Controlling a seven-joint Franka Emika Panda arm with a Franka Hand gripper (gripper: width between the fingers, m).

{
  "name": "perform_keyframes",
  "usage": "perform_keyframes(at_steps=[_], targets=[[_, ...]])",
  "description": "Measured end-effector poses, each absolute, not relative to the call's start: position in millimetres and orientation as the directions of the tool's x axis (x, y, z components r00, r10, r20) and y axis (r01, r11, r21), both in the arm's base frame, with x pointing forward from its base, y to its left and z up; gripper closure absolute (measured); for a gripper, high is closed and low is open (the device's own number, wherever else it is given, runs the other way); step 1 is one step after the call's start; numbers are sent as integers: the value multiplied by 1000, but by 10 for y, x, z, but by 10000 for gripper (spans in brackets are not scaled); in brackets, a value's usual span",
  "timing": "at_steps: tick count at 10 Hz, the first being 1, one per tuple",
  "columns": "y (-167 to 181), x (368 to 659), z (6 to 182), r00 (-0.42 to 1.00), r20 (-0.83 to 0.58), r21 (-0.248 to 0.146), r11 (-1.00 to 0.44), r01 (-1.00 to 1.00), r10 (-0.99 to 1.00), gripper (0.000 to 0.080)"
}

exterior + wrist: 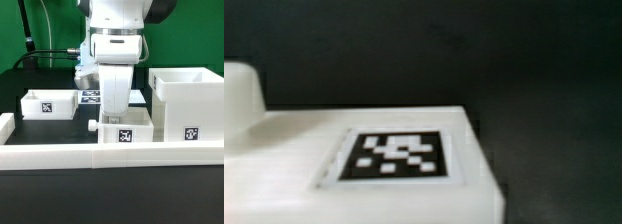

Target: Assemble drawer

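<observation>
The drawer's large cube-like housing (190, 100) stands at the exterior view's right, open on top, with a tag on its front. One small tray (50, 103) sits at the left. The second small tray (125, 130), with a knob (92, 126) on its left side, sits in the middle against the low wall. My gripper (118, 108) reaches straight down onto this middle tray, and its fingertips are hidden behind the tray's rim. In the wrist view the tray's tagged white face (397, 155) fills the lower left of the frame, and no fingertips show clearly.
A long low white wall (60, 155) runs along the table's front edge. The marker board (90, 96) lies flat behind the arm, between the left tray and the middle one. A green backdrop and cables are at the back left.
</observation>
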State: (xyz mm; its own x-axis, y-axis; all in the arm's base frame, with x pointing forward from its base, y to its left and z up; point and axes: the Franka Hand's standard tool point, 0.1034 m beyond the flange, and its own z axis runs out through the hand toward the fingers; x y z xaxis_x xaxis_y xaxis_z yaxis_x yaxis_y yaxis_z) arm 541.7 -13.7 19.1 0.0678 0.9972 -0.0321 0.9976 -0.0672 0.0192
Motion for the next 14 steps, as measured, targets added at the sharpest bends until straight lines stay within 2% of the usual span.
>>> perform_keyframes(at_steps=[4, 6, 7, 14], targets=[[-95, 5399, 148, 62, -27, 19, -61, 998, 998, 757], [-69, 5411, 142, 65, -18, 49, -64, 997, 998, 757], [-33, 5391, 136, 60, -17, 37, -59, 998, 998, 757], [-13, 5389, 133, 57, -17, 36, -57, 998, 998, 757]])
